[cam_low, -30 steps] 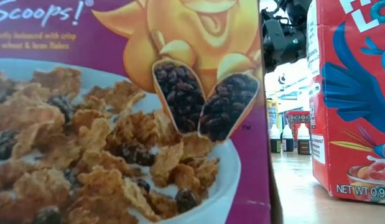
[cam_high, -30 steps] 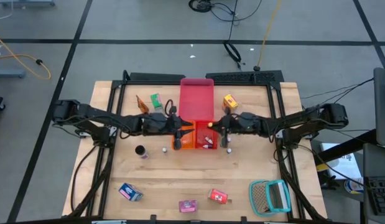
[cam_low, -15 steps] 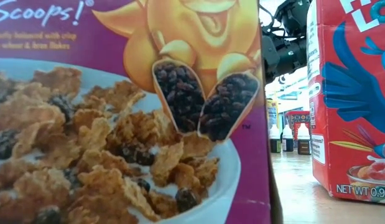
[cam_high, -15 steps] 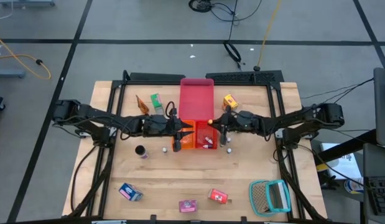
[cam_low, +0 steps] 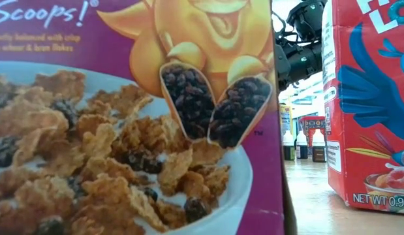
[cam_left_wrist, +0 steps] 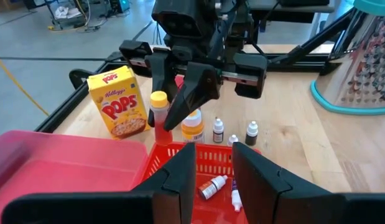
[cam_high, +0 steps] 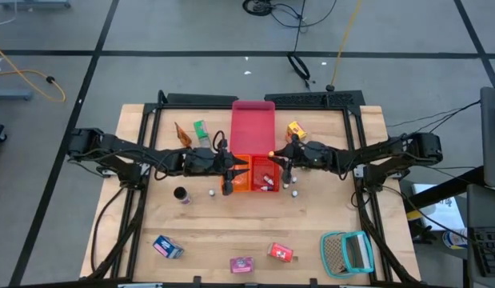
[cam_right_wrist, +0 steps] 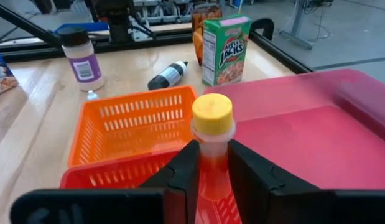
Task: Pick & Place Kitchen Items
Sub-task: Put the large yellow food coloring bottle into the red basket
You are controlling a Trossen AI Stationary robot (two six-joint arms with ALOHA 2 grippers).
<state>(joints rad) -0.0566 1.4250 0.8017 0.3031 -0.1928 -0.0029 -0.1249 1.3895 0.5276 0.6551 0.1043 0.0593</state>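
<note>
Right gripper (cam_right_wrist: 209,163) over the red basket (cam_right_wrist: 111,177), a yellow-capped bottle (cam_right_wrist: 211,134) upright between its fingers.

We see the fingers close on either side of the bottle, but we cannot tell whether they grip it. Our left gripper (cam_left_wrist: 214,165) hovers at the orange basket (cam_right_wrist: 133,124), jaws slightly parted and empty. Two small bottles (cam_left_wrist: 214,186) lie in the red basket; the yellow Pops box (cam_left_wrist: 117,101) stands beside the pink tray (cam_left_wrist: 61,158).

Yellow-capped bottle of red liquid (cam_right_wrist: 211,142) upright between the right gripper's (cam_right_wrist: 210,163) fingers, over the red basket's (cam_right_wrist: 114,177) rim. Green Apple Jacks box (cam_right_wrist: 225,49) and dark bottle (cam_right_wrist: 168,75), lying flat, near the table's far edge; yellow Pops box (cam_left_wrist: 118,101) upright there too. Blue (cam_high: 167,246), pink (cam_high: 241,264) and red (cam_high: 281,253) boxes along the near edge.
</note>
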